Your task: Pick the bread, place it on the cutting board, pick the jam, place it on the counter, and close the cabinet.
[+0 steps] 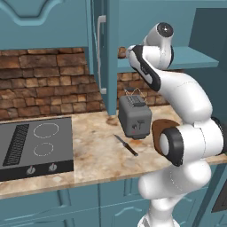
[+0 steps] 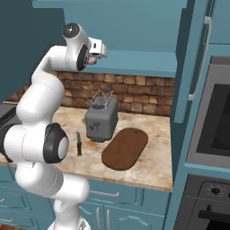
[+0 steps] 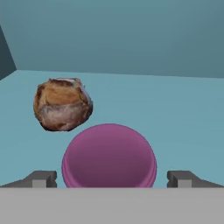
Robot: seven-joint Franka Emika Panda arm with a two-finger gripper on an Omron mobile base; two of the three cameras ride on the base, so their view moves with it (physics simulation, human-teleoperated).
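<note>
The robot's white jointed arm (image 1: 186, 133) stands nearest the onlooker, rising from the base and reaching up into the open teal wall cabinet (image 2: 134, 31). Below it lies the beige marbled stone counter (image 2: 155, 166), carrying a flat dark brown oval cutting board (image 2: 125, 148), bare of any load, with a grey toaster (image 2: 102, 119) just left of it and a small dark-handled knife (image 2: 79, 144) further left.

On the cabinet shelf, the two-finger gripper (image 3: 113, 178) stands with its jaws apart, one dark tip on each side of the squat pink-purple jam jar (image 3: 109, 155). The jar sits centred between the tips, close in front of the hand.

The round brown crusty bread (image 3: 62, 104) rests on the same shelf, beyond the jar and offset to the left in the hand view, just apart from it. Judged from this alignment, a grasp now would take the jam; taking the bread calls for a shift left and deeper.
</note>
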